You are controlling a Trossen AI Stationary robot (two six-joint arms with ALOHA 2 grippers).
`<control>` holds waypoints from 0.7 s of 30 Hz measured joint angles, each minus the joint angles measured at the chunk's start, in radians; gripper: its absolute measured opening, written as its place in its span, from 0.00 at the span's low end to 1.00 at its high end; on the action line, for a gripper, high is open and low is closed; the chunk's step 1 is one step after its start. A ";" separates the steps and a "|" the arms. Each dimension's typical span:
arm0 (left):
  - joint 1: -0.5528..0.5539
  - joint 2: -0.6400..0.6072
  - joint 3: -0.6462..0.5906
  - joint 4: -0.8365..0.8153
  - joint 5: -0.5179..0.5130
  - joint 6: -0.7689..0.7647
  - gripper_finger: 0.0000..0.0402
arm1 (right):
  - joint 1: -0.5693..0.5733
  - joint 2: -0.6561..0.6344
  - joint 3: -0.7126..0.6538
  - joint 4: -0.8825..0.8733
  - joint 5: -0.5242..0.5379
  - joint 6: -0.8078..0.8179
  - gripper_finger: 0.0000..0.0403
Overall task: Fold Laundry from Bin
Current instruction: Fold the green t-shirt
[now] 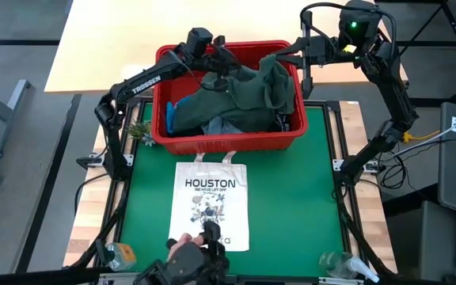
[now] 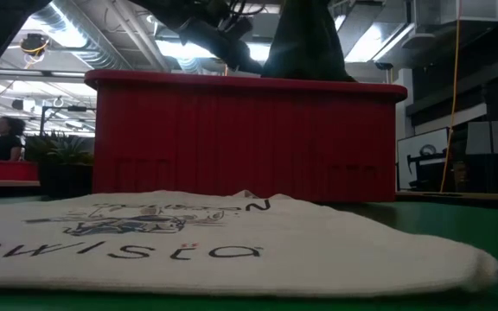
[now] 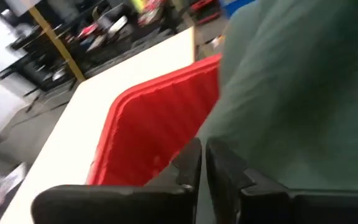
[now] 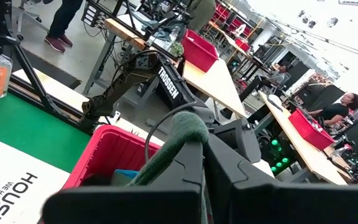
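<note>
1. Plainly, the dark green garment [image 1: 252, 85] sat in the upper-centre of the high view, heaped in the red bin [image 1: 225, 141] and reaching nearly to its right wall; the rest of the laundry lay under it, incl. a bright blue piece [image 1: 170, 117] at the bin's left end.
2. Right gripper [image 1: 287, 57] was at the bin's upper-right corner, fingers pressed together on a fold of the green cloth; the right wrist view showed fabric [image 4: 178, 140] bunched over the fingertips.
3. Left gripper [image 1: 222, 65] was over the cloth in the bin, upper-centre, fingers [image 3: 191, 165] nearly together with only a slit between; green cloth filled the frame right beside them, but I couldn't tell if any was pinched.
4. Key relation: the garment ran left-to-right across the bin, w/ both grippers along its far edge, the right one at its right end and the left one nearer its middle.
5. Pose: left arm reached in diagonally from the frame's left; right arm folded down from the upper right.
6. White tote bag [image 1: 210, 202] lay flat on the green mat [image 1: 307, 198], lower-centre, just apart from the bin.
</note>
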 joint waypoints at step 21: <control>-0.027 0.000 0.000 -0.041 -0.087 0.024 0.35 | 0.000 0.000 0.000 0.000 0.000 0.000 0.01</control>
